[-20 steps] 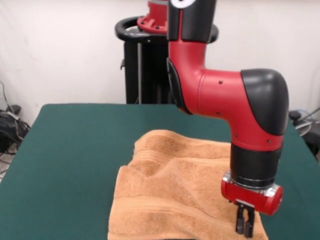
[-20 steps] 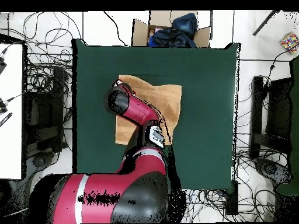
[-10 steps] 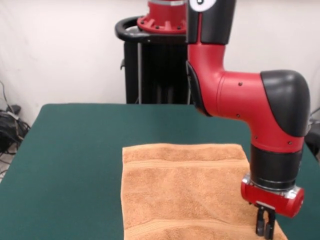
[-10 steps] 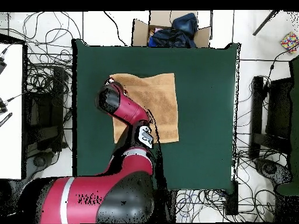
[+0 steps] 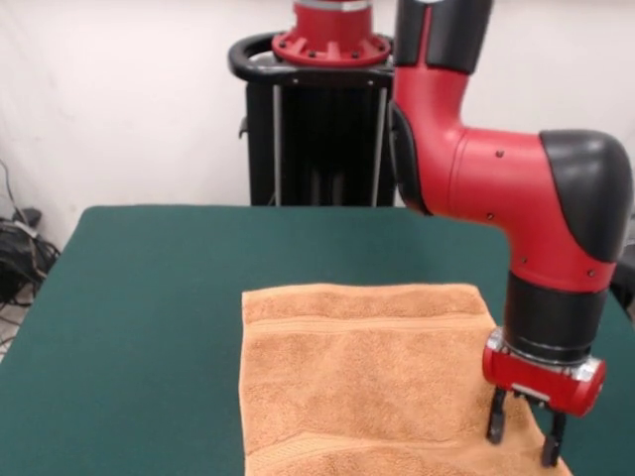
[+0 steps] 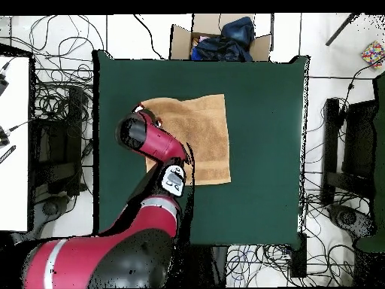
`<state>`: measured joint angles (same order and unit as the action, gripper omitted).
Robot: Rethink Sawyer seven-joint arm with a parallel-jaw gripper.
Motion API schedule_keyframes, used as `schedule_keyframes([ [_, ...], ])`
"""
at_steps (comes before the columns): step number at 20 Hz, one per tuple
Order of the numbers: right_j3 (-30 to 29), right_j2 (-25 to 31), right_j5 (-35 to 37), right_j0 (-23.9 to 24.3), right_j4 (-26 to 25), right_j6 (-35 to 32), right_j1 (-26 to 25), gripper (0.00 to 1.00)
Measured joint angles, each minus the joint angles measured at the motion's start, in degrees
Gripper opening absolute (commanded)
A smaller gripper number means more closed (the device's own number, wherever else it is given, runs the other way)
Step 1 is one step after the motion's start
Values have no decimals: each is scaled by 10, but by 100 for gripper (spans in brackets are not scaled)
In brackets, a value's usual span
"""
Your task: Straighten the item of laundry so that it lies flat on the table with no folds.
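Towel: the orange-tan towel [image 5: 372, 382] lies spread flat on the green desk [image 5: 149, 297], one woven stripe band near its far edge, another near its front edge.
Gripper: the gripper [image 5: 523, 438] hangs with fingers spread wide, tips at the towel's corner.
Arm: red and black.
Writing: none can be read.
Box: a cardboard box [image 6: 218, 38] sits beyond the desk.

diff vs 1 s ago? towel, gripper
The towel went from bunched ridges to lying spread flat as the gripper, then shut on its near right corner, dragged it rightward in the front view. The gripper has since opened and let that corner go. The green table is unchanged, and the towel has not shifted over the last half second.
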<state>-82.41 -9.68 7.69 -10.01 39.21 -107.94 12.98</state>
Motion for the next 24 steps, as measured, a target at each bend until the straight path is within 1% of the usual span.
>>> schedule_keyframes([
  [4,7,-30,57,-18,-4,0,-4,100],
  [5,8,-40,84,-19,-9,0,-4,100],
  [12,3,-77,138,-24,-10,0,10,100],
  [13,-3,-87,150,-28,-11,0,24,100],
  [16,-21,-100,158,-35,-11,0,58,100],
  [17,-29,-106,158,-39,-11,0,76,100],
  [18,-41,-121,158,-48,-11,0,106,100],
  [21,-45,-141,160,-60,-11,0,133,100],
  [24,-44,-176,177,-83,-11,-2,166,100],
])
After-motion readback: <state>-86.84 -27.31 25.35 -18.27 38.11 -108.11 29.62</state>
